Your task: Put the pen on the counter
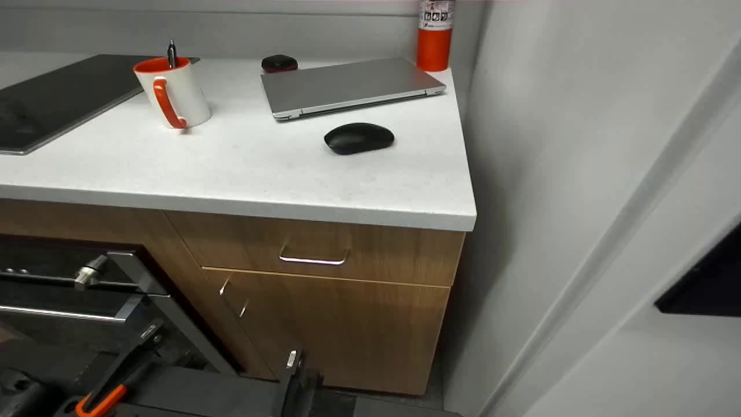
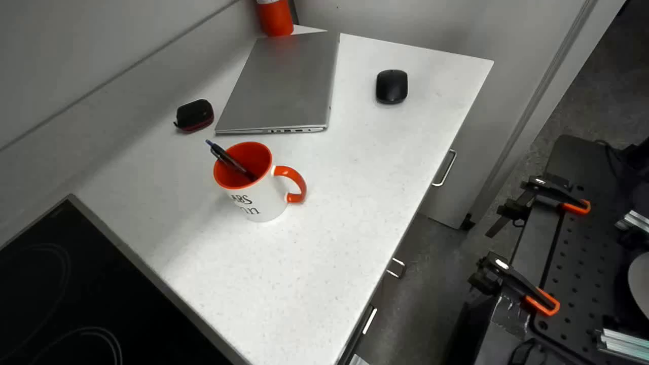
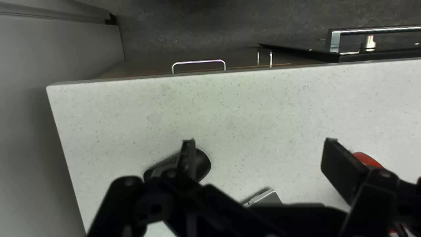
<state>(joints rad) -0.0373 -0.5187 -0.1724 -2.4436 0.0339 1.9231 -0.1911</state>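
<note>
Pointing down at the counter [image 3: 250, 112], the fingers [image 3: 342, 169] stand wide apart, gripping nothing.

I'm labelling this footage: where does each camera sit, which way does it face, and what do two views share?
Wrist view: above the counter, facing down; the floor lies toward its top; the open gripper shows at the bottom.
An exterior view: in front of the counter, looking down toward the back wall; no gripper shows.
An exterior view: near the hob, looking down along the counter toward the laptop; no gripper shows.
Both exterior views show the pen in the mug.
</note>
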